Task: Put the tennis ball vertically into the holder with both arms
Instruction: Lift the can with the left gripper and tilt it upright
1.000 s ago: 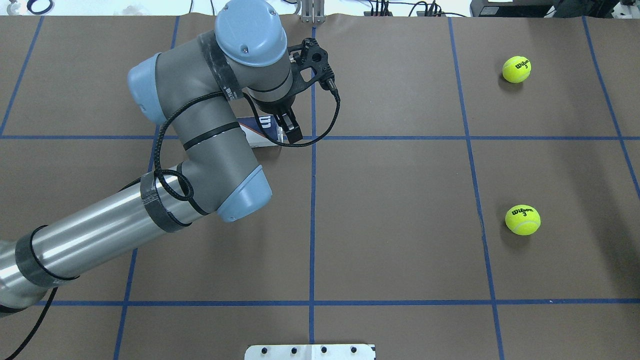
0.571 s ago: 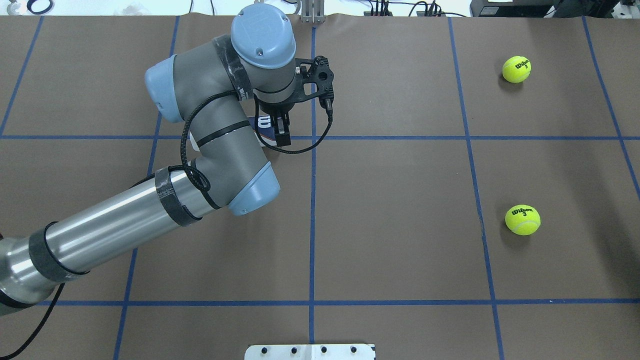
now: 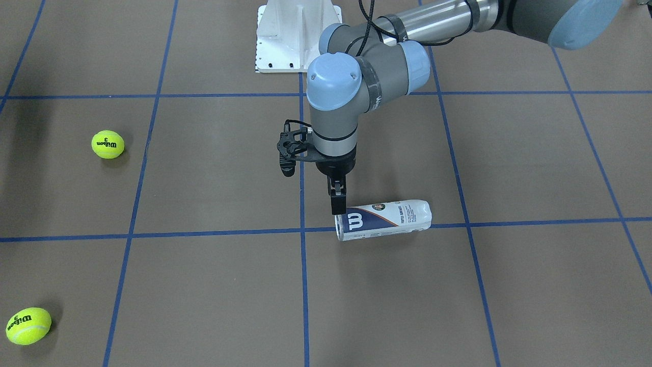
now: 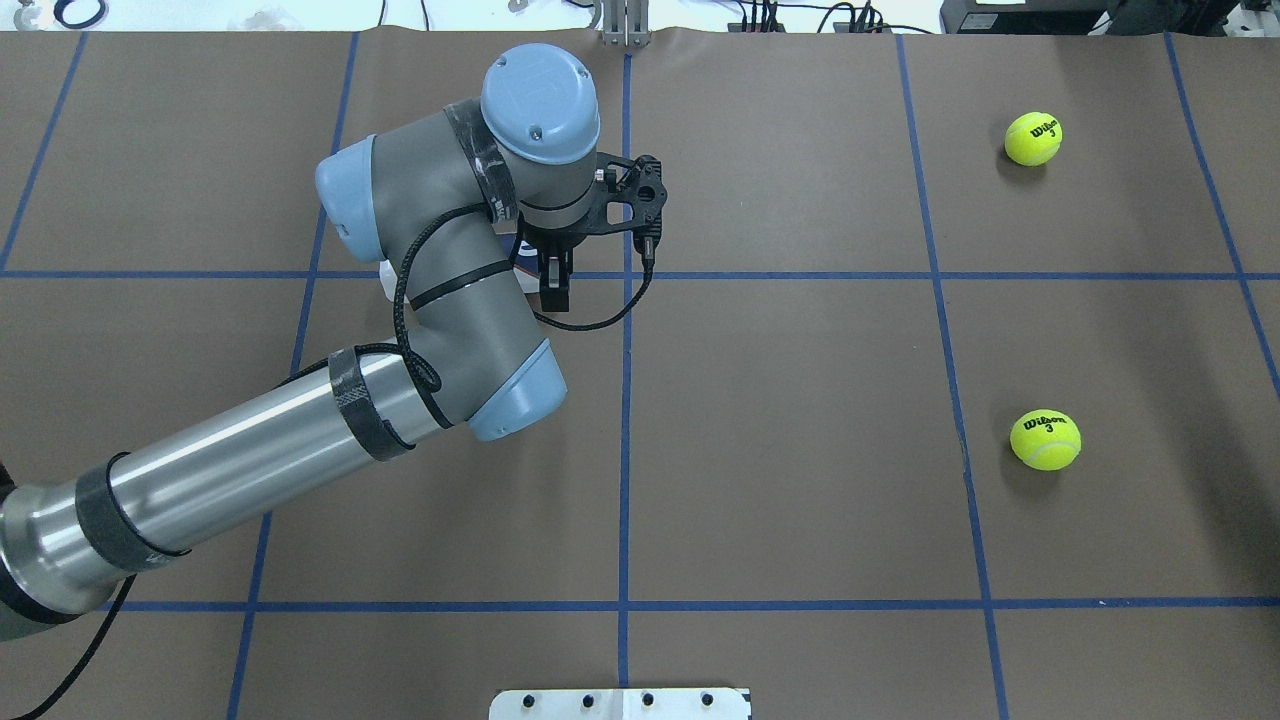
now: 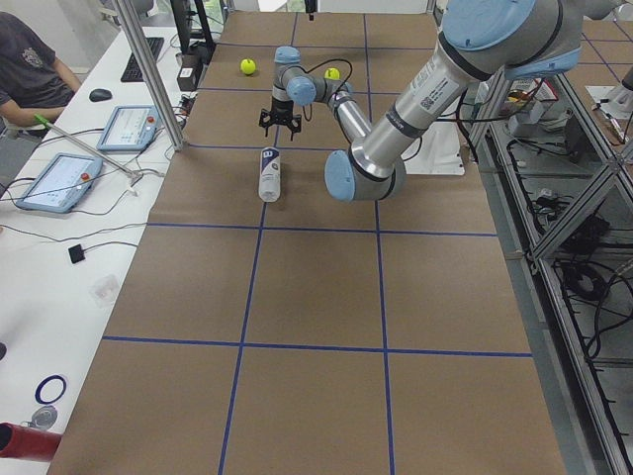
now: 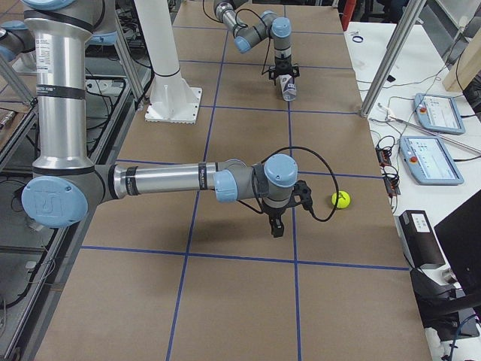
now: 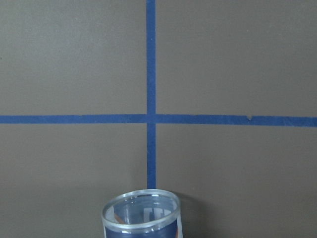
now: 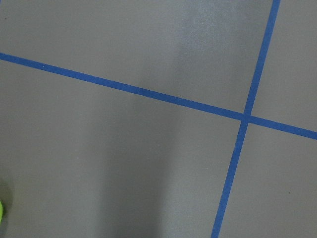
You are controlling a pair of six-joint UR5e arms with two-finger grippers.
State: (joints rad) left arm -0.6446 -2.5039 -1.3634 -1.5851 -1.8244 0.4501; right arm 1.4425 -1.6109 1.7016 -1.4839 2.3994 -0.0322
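Left black two-finger gripper (image 3: 338,207) is open, empty, at mouth of toppled clear plastic tennis-ball can (image 3: 387,219); right gripper (image 6: 276,229) opening can't tell.

Two tennis balls, a far ball (image 4: 1033,138) and a near ball (image 4: 1045,440), share one table (image 4: 800,500) with one holder (image 3: 383,219). Two arms, the left arm (image 4: 250,470) and right arm (image 6: 165,180), reach over it.

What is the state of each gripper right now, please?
Left gripper: open; it hangs at the open end of the holder.
Right gripper: cannot be told; seen only from the side.
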